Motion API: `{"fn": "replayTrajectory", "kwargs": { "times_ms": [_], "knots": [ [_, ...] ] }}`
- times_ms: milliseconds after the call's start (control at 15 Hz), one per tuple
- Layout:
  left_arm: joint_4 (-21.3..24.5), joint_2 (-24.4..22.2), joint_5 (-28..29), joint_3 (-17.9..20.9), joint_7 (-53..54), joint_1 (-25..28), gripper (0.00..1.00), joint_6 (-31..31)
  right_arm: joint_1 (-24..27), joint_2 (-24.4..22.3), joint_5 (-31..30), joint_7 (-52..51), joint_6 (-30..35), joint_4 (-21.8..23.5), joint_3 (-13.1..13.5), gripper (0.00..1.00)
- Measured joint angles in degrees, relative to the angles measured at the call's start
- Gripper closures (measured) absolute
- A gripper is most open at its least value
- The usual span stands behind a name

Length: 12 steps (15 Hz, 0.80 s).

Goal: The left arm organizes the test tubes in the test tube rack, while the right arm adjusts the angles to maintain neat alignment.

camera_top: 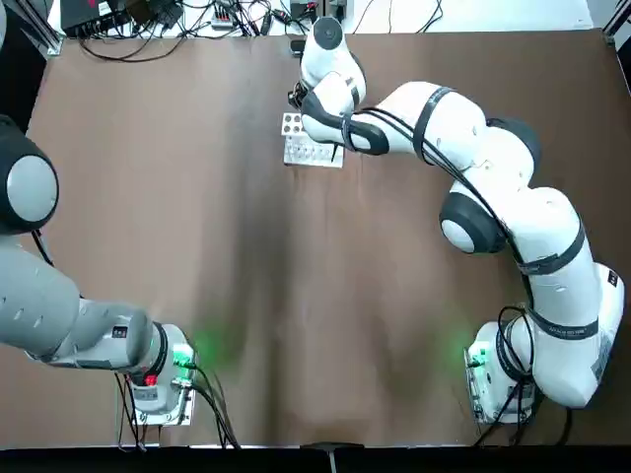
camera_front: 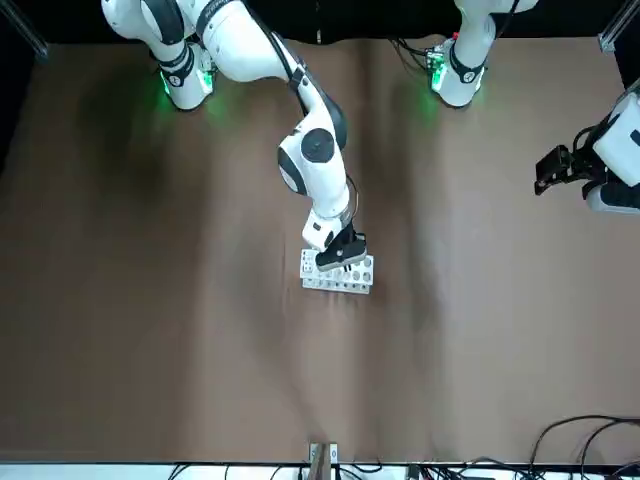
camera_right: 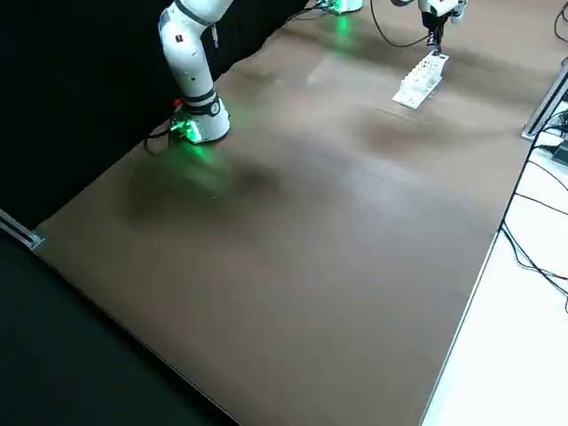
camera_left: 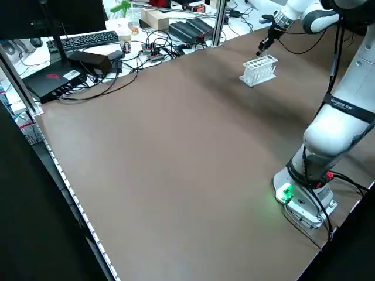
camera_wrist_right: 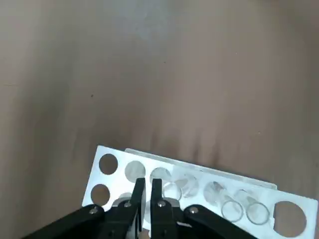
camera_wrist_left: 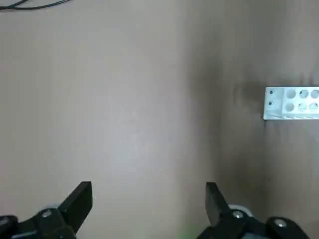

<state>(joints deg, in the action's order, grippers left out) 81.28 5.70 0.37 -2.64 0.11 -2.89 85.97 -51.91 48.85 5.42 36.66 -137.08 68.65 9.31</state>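
Observation:
The white test tube rack [camera_top: 314, 153] stands at the far middle of the brown table, also visible from across it [camera_front: 338, 276]. Several clear test tubes [camera_wrist_right: 232, 209] sit in its holes at one end of the top plate [camera_wrist_right: 117, 180]. My right gripper [camera_wrist_right: 147, 191] hovers right over the rack's other end [camera_front: 342, 255], its fingers shut with only a slim gap and nothing visible between them. My left gripper [camera_wrist_left: 149, 196] hangs open and empty well off to the robot's left [camera_front: 557, 170], far from the rack [camera_wrist_left: 291, 103].
Cables, a keyboard [camera_left: 88, 40] and boxes lie beyond the table's far edge. Both arm bases glow green at the near edge, left [camera_top: 163, 379] and right [camera_top: 498, 379]. Bare brown tabletop spreads around the rack.

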Motion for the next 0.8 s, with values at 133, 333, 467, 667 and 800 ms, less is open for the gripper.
{"fn": "replayTrajectory", "kwargs": {
  "times_ms": [133,333,467,667,800],
  "knots": [
    [0.0,0.0,0.0,0.0,0.0,0.0,0.00,0.0,0.0,-0.2,0.0,0.0,0.9,0.0,0.0,0.89],
    [0.0,0.0,0.0,0.0,0.0,0.0,0.00,0.0,0.0,-0.5,0.0,0.1,2.1,0.0,0.1,0.89],
    [0.0,0.0,0.0,0.0,0.0,0.0,0.00,0.0,0.0,-0.5,0.0,0.2,2.7,0.0,0.1,0.89],
    [0.0,0.0,0.0,0.0,0.0,0.0,0.00,0.0,0.1,-0.5,0.0,0.2,3.0,0.0,0.2,0.89],
    [0.0,0.0,0.0,0.0,0.0,0.0,0.00,0.0,0.3,-0.5,0.0,0.2,3.0,0.0,0.3,0.89]
  ]
}}
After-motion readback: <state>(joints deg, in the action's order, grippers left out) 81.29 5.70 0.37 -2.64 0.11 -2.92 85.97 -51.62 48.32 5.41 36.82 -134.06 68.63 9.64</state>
